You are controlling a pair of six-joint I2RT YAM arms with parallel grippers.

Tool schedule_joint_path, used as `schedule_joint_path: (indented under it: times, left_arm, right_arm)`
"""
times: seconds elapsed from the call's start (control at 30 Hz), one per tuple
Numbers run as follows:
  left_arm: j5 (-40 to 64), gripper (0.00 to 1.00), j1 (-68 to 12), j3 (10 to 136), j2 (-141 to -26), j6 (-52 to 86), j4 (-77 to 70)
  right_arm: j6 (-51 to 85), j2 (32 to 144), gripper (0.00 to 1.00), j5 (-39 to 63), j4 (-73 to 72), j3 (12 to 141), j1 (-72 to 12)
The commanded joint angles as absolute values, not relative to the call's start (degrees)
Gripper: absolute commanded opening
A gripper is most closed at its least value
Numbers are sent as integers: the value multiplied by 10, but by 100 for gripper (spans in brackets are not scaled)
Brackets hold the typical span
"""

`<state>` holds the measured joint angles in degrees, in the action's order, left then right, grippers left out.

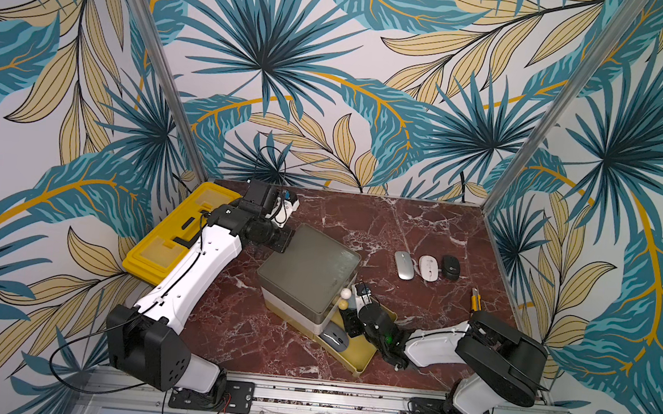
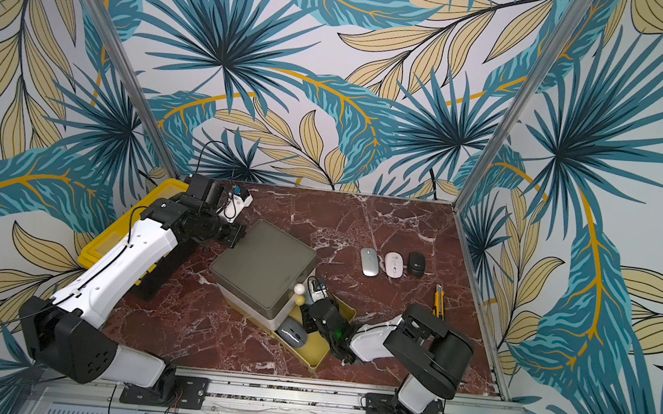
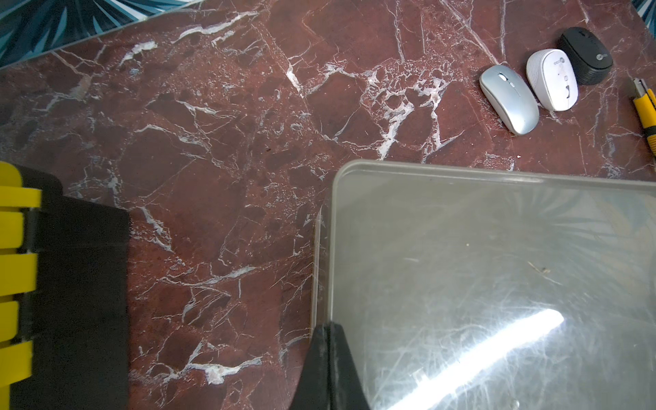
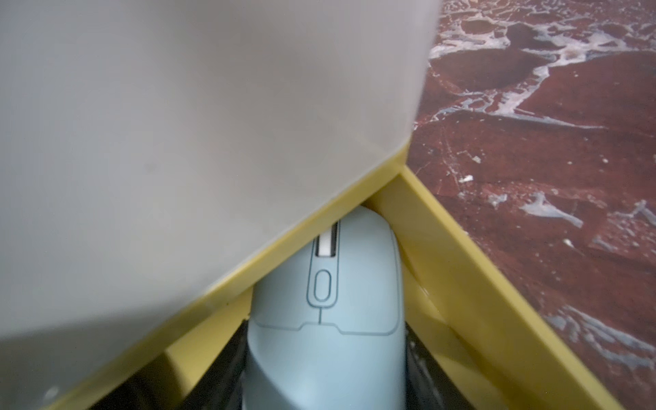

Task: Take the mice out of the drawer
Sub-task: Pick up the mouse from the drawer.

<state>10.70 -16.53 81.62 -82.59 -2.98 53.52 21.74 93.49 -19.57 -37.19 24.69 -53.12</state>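
Note:
The yellow drawer (image 1: pixel 361 358) stands pulled out from the bottom of a grey-topped cabinet (image 1: pixel 309 272). In it lies a dark grey mouse (image 1: pixel 334 338), also seen as the dark grey mouse (image 2: pixel 291 332). My right gripper (image 1: pixel 350 322) reaches into the drawer. In the right wrist view its black fingers (image 4: pixel 234 358) press both sides of a pale blue mouse (image 4: pixel 326 312), whose nose sits under the cabinet's edge. On the table lie a silver mouse (image 1: pixel 403 265), a white mouse (image 1: pixel 428 268) and a black mouse (image 1: pixel 451 267). My left gripper (image 3: pixel 328 332) is shut, with its tips at the cabinet top's edge.
A yellow-black utility knife (image 1: pixel 476 301) lies right of the drawer, near the right arm's elbow. A yellow toolbox (image 1: pixel 178 234) leans at the far left under the left arm. Two round knobs (image 1: pixel 346 293) stick out of the cabinet front above the drawer.

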Motion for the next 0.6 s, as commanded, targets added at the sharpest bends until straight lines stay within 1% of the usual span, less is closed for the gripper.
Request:
schedule_joint_path:
  times: [0.0,0.03,0.13,0.2,0.27,0.57]
  left_arm:
    - [111,0,-166,805,-835,-18,564]
    - [109,0,-167,805,-836,-18,564]
    - [109,0,-167,805,-835,-18,564]
    - [109,0,-166,805,-836,-18,565]
    - [110,0,-166,805,-838,-18,564]
    - [111,0,-166,807,-841,-18,564]
  right_arm:
    - [227,938,46,-189,-281,232,-530]
    - [229,932,43,-183,-264,236,-529]
    - [235,908,38,-171,-214,246,-529]
    - [243,884,37,-169,-183,247,-529]
    - [250,862,34,-168,-140,255,-529]
    - [284,719,31,-141,67,312,-532]
